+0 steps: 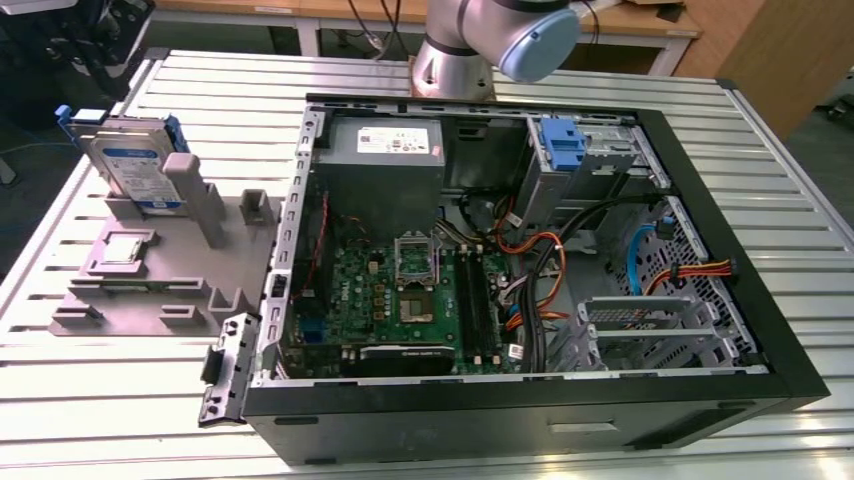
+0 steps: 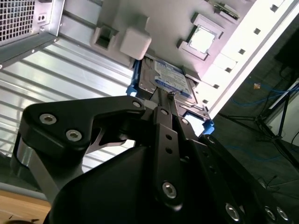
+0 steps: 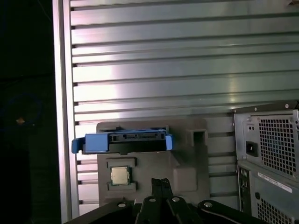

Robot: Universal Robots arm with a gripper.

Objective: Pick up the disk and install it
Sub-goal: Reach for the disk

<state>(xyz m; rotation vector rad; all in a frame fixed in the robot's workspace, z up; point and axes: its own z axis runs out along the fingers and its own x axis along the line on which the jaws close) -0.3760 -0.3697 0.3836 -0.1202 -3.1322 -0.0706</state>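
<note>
The disk [image 1: 134, 160] is a silver drive with a white-and-blue label in a blue carrier. It stands upright on edge in a grey fixture [image 1: 147, 270] at the exterior view's left, outside the computer case. In the first wrist view the disk [image 3: 122, 141] shows edge-on as a blue bar, some way ahead of my gripper [image 3: 161, 183]. The black fingertips are pressed together with nothing between them. In the second wrist view the gripper [image 2: 166, 95] points at the labelled disk [image 2: 170, 77] and stands apart from it.
An open computer case [image 1: 287, 250] lies on the slatted metal table [image 1: 160, 410], with a motherboard, cables and a drive bay holding a blue carrier [image 1: 561, 150]. A processor chip [image 3: 119, 175] sits on the fixture beside the disk. The case's rear panel [image 3: 268, 154] is near the fixture.
</note>
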